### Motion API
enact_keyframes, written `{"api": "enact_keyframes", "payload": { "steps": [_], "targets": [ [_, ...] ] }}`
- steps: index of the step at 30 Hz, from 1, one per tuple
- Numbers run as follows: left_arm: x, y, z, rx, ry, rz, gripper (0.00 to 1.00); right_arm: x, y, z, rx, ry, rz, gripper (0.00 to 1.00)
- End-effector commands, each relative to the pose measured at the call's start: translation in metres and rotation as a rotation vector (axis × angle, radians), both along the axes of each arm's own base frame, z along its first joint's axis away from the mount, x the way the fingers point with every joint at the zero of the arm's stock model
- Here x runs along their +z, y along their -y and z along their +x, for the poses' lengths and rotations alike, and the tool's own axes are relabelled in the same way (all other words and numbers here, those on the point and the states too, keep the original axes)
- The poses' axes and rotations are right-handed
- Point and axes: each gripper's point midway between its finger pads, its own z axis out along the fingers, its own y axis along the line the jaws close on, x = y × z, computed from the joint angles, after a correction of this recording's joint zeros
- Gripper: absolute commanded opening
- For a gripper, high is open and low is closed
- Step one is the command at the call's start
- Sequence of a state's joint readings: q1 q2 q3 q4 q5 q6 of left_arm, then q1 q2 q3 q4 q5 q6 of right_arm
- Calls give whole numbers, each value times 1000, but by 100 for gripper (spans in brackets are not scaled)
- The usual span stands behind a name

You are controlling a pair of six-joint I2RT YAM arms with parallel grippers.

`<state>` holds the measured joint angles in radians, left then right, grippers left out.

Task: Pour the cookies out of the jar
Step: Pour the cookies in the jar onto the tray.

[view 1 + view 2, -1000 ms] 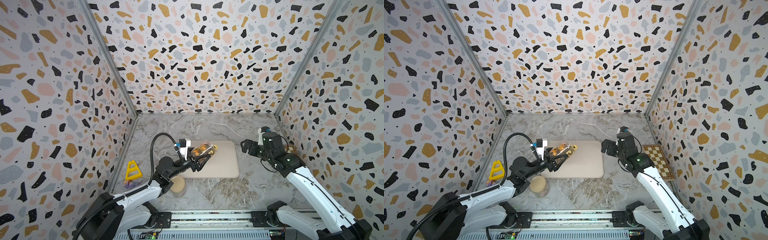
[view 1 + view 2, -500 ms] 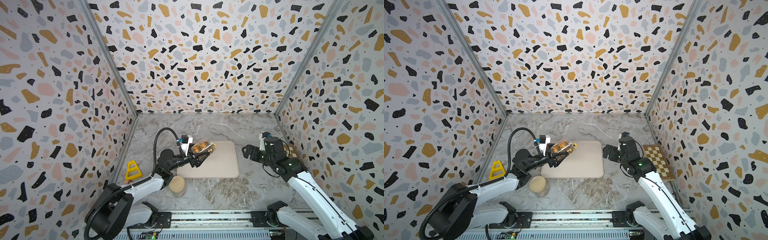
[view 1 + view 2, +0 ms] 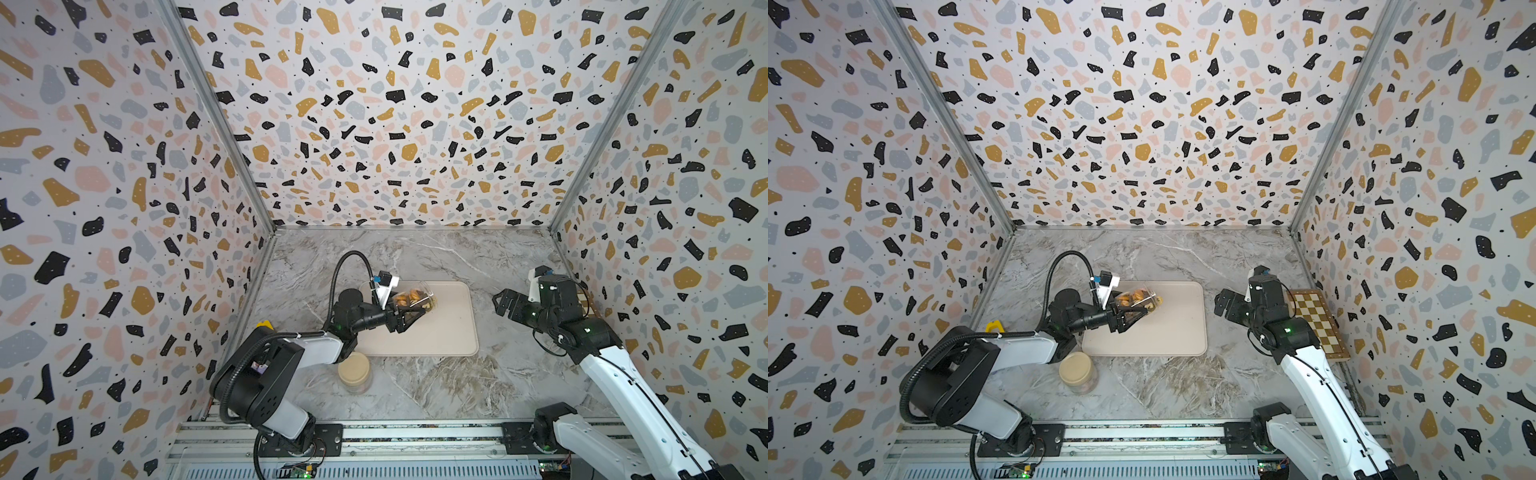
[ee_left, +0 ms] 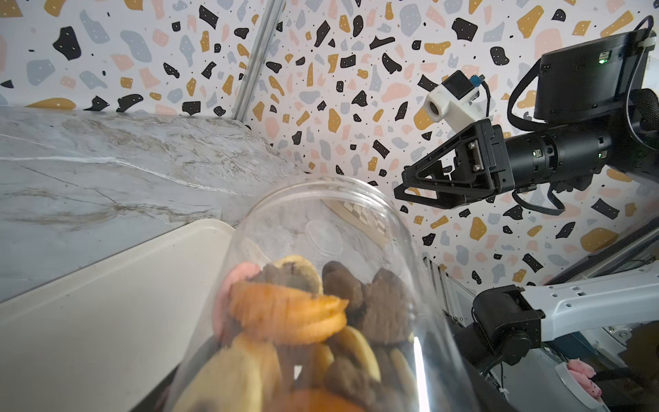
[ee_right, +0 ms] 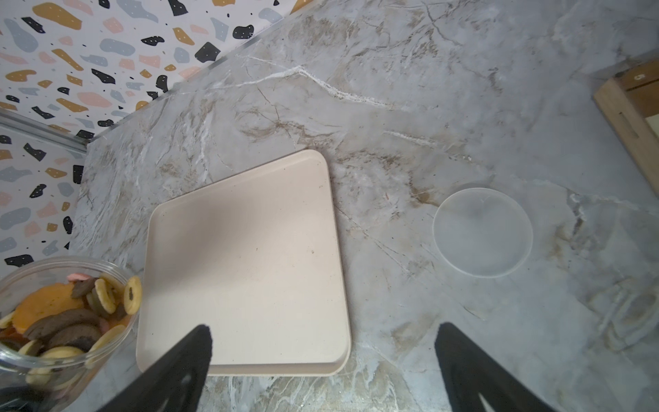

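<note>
Left gripper (image 3: 408, 309) clamps the tilted jar (image 3: 420, 290) of cookies (image 3: 409, 297) by the tray (image 3: 449, 332); right gripper (image 3: 501, 302) spread wide.

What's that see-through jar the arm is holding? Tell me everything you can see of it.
The jar is clear, round, plastic-looking, with no lid on its wide mouth. The left gripper, shut on it, holds it tipped over a corner of the beige tray. Orange, brown and pale cookies sit inside it; none are on the tray.

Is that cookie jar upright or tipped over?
Tipped. The left gripper holds the jar slanted over the tray; cookies are inside, none on the tray.
</note>
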<state>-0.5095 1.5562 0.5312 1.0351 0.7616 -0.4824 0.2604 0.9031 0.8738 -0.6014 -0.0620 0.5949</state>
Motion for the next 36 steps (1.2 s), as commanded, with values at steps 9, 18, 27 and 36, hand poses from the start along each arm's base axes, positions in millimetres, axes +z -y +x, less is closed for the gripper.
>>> {"api": "enact_keyframes", "payload": {
  "steps": [9,18,27,36],
  "targets": [
    [-4,13,10,-63,94,24,0,0,6,-7,8,-14,-4,100],
    [-45,21,27,-25,2,150,0,-7,10,-10,-2,-27,-4,100],
    [-68,29,27,-27,-40,218,0,-10,14,-11,-8,-31,3,100],
    [-85,38,25,-41,-86,269,0,-10,17,-14,-18,-34,10,100]
  ]
}}
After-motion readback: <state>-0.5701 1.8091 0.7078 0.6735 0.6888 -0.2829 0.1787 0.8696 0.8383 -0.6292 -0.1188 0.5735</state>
